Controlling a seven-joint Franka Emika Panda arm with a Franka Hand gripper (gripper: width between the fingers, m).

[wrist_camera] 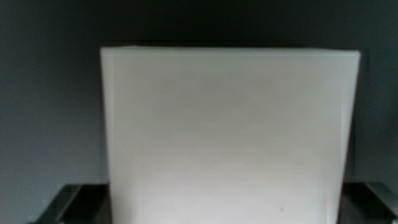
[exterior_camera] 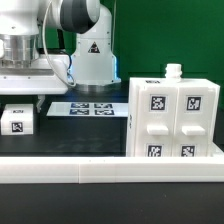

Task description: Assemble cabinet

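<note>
Exterior view: cabinet (exterior_camera: 170,115) stands alone, arm well off to its side

Over on the exterior view's right, the cabinet sits upright on the dark table (exterior_camera: 90,135). It's the big white box, with its two-door face turned our way and two black-and-white tags on each door. There's a small white knob (exterior_camera: 172,70) poking up from its top. Just in front of the cabinet, a long white rail (exterior_camera: 100,170) runs across the table edge.

Look from the cabinet toward the exterior view's left: the marker board (exterior_camera: 90,108) lies flat near it. Farther from the cabinet sits a small white tagged block (exterior_camera: 17,120), well apart. Above that far end hangs the robot arm (exterior_camera: 30,40), nowhere near the cabinet.

Now the wrist view. The gripper (wrist_camera: 228,205) has a plain white panel (wrist_camera: 228,120) filling nearly the whole picture, set between its dark fingers (wrist_camera: 80,203). The fingers flank the panel's two edges, very close in. Whether they are actually squeezing it or only standing beside it, I can't tell from here.
</note>
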